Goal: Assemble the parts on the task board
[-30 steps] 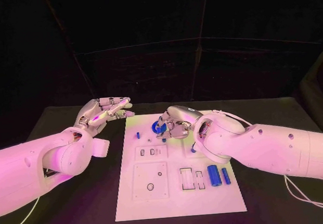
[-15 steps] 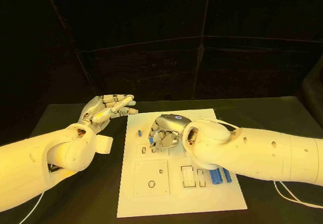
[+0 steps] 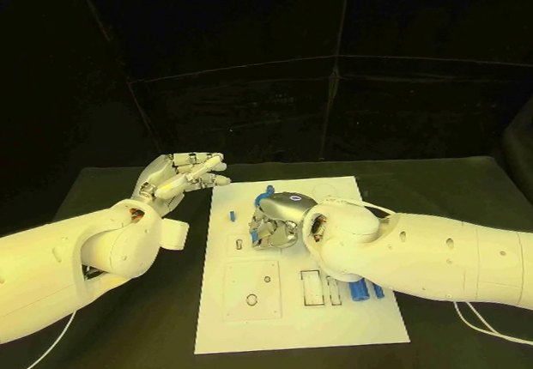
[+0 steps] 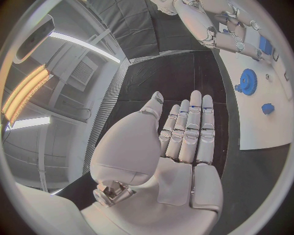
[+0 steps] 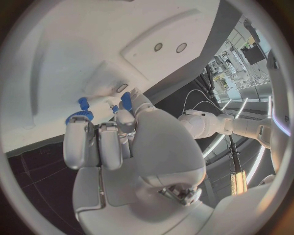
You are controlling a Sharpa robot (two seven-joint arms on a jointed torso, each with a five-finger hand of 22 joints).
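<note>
since a second ago the right hand (image 3: 274,223) has been travelling from the far end of the task board (image 3: 300,332) toward its middle, and the blue gear (image 4: 247,82) it was covering is now lying exposed near the board's far edge, with a small blue part (image 3: 232,214) just beside it toward the left side. in the right wrist view the fingers (image 5: 98,142) are curling down together, and blue pieces (image 5: 83,110) are showing at their tips right against the white surface; whether they are pinched or merely touched i cannot tell. other blue cylinders (image 3: 358,291) are lying beside the slotted recesses on the near right of the board, partly hidden under the right forearm.

the left hand (image 3: 176,179) is hovering off the board's far left corner, above the black counter (image 3: 132,367), fingers (image 4: 190,129) straight and side by side, holding nothing.

judging by this, the step in hand is placing or picking a small part at the middle of the board, with most of the assembly not yet done. the next move is calling for a fine alignment of the part over its recess, then a straight press down, without the hand nudging the loose pieces nearby. the left hand is looking ready to steady the board if needed.
</note>
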